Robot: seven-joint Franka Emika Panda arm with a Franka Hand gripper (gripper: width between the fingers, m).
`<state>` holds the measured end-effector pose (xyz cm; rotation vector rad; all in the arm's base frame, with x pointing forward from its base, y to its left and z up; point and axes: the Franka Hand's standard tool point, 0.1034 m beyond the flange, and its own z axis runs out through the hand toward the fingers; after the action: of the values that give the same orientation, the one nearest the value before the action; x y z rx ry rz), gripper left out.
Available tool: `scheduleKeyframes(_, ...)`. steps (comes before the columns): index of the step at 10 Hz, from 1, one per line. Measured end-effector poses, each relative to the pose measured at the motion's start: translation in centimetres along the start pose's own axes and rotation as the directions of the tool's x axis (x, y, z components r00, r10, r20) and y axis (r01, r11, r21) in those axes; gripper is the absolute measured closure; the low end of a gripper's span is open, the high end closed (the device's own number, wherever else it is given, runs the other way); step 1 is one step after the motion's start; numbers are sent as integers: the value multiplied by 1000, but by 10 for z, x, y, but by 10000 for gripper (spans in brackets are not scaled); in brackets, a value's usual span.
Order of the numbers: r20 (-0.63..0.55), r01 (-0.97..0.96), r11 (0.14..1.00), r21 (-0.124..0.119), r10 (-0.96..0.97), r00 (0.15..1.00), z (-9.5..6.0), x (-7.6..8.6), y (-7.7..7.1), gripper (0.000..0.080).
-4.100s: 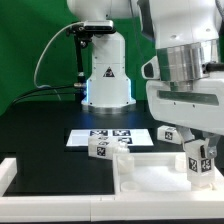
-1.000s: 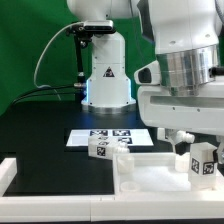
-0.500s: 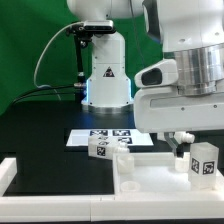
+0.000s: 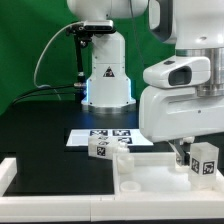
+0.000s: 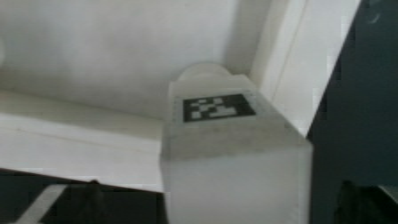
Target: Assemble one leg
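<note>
The leg (image 4: 204,160) is a small white block with a black-and-white tag. It stands upright in the near corner of the white rimmed tray piece (image 4: 150,182), at the exterior view's right. My gripper (image 4: 196,156) comes down on it from above, with neither finger (image 4: 184,152) against its side. In the wrist view the leg (image 5: 228,150) stands between the dark fingers (image 5: 54,205), its tag facing the camera, and the tray's rim (image 5: 285,50) lies behind it. The gripper is wide open around the leg.
Two more legs (image 4: 100,147) (image 4: 123,145) lie on the black table beside the tray's far rim. The marker board (image 4: 98,135) lies behind them. The robot base (image 4: 107,75) stands at the back. A white ledge (image 4: 8,172) runs along the exterior view's left front.
The hand has turned about its axis above the leg and now looms larger in the exterior view. The leg has stayed in the tray corner, shifting only slightly.
</note>
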<state>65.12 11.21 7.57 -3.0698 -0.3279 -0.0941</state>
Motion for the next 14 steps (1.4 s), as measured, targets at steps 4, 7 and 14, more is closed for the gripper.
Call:
scheduleKeyframes(4,1,-224,975,0,224,975,0,0,0,447)
scheduleKeyframes(7,-3,-485,874,-4,485,874,1,-1,4,513)
scheduleKeyframes(14,49,-970,235,55,970,238,2,-11,12,512)
